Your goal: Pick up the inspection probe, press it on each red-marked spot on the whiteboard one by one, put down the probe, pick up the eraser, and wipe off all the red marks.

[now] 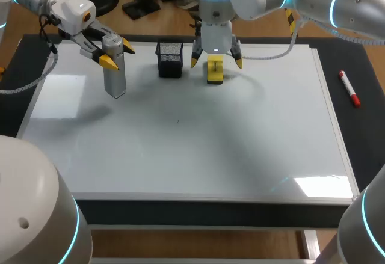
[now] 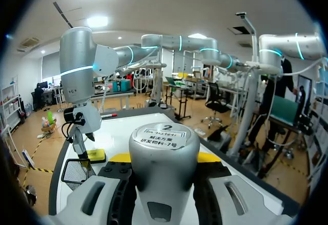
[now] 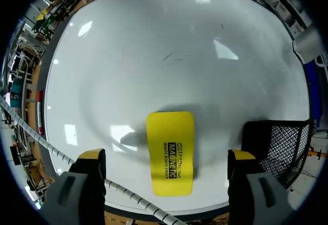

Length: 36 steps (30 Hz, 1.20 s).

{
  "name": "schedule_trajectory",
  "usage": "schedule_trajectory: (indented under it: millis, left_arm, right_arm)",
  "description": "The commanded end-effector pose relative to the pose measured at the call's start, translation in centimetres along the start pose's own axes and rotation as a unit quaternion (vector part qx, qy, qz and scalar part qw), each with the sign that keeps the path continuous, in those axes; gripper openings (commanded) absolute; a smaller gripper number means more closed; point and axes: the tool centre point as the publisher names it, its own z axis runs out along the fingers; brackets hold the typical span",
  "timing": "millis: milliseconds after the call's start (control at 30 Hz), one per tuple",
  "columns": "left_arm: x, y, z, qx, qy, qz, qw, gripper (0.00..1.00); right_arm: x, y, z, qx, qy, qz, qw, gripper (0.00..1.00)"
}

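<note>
Whiteboard [image 1: 180, 156] on dark table, red marker [image 1: 349, 88] seen from all three views, upright probe [image 1: 114, 74] clamped in left gripper [image 1: 118, 55], eraser [image 3: 170, 152] flat beneath right gripper [image 3: 166, 156], centred between its spread fingers.

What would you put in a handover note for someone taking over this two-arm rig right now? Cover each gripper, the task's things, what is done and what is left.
Left gripper: shut on the probe, held upright over the left part of the whiteboard.
Right gripper: open, one finger on each side of the eraser, which lies flat on the board beside the mesh basket.
Done: no red marks show on the board, only a faint grey trace near its middle.
Left: the probe is not yet put down and the eraser is not gripped. Check the board for any leftover red first.
</note>
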Motion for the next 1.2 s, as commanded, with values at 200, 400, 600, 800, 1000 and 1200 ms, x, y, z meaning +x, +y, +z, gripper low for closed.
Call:
schedule_trajectory:
  millis: [200, 400, 600, 800, 1000, 1200]
  left_arm:
    - [0.0, -0.2, 0.0, -0.002, -0.001, -0.001, 1.0, 0.0]
    - [0.0, -0.2, 0.0, -0.002, -0.001, -0.001, 1.0, 0.0]
    - [0.0, -0.2, 0.0, -0.002, -0.001, -0.001, 1.0, 0.0]
    - [0.0, -0.2, 0.0, -0.002, -0.001, -0.001, 1.0, 0.0]
    - [0.0, -0.2, 0.0, -0.002, -0.001, -0.001, 1.0, 0.0]
    - [0.0, -0.2, 0.0, -0.002, -0.001, -0.001, 1.0, 0.0]
  right_arm:
    - [1.8, 1.0, -1.3, -0.005, -0.015, 0.053, 0.998, 1.0]
    - [3.1, 1.7, -2.1, -0.02, -0.049, 0.147, 0.988, 1.0]
    - [4.4, 2.0, -3.6, -0.034, -0.089, 0.242, 0.965, 1.0]
    - [5.1, 2.2, -4.9, -0.053, -0.127, 0.315, 0.939, 1.0]
    - [5.8, 2.5, -6.3, -0.051, -0.127, 0.381, 0.915, 1.0]
    - [6.6, 2.9, -8.0, -0.06, -0.127, 0.453, 0.88, 1.0]
